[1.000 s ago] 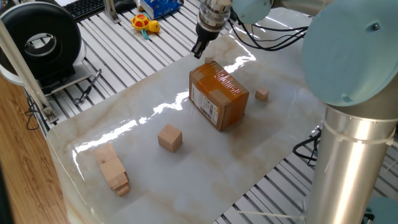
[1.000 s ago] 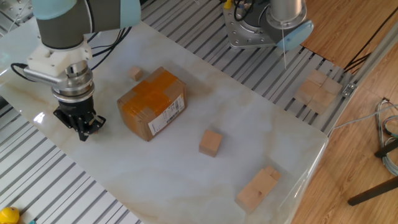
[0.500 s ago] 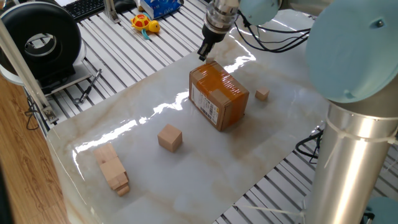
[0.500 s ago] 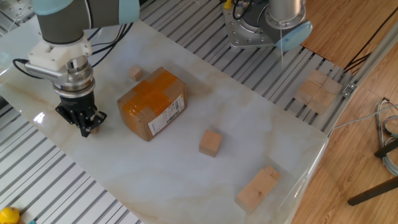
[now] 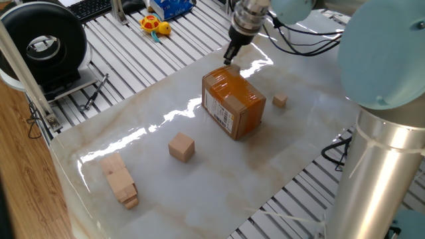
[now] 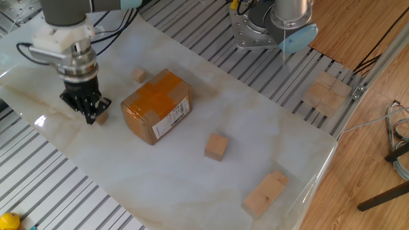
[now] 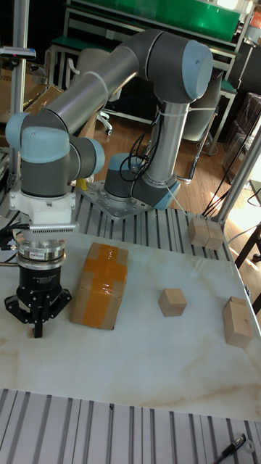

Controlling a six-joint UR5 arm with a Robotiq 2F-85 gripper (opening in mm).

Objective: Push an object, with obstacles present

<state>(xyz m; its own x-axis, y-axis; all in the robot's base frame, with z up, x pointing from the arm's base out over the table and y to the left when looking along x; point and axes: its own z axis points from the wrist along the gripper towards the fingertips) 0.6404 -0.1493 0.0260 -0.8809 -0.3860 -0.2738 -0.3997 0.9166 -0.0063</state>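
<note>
The object, a tiny tan cube (image 6: 101, 117), lies on the marble table left of the brown taped cardboard box (image 6: 156, 105). My gripper (image 6: 91, 117) stands upright with its shut fingertips down at the table, touching the cube's left side. In one fixed view the gripper (image 5: 228, 61) is behind the box (image 5: 232, 103) and the cube is hidden. The tall fixed view shows the gripper (image 7: 36, 330) left of the box (image 7: 98, 285). Another tiny cube (image 6: 139, 76) sits beyond the box.
A larger tan cube (image 6: 216, 146) lies right of the box. Elongated pale blocks (image 6: 265, 193) rest near the table's corner. More wooden blocks (image 6: 326, 92) sit on the slatted frame off the marble. The arm's base (image 6: 275, 25) stands at the back.
The gripper has slid along the table beside the box, up-picture in the other fixed view, and the tiny cube has moved with its tip. The other blocks stayed put.
</note>
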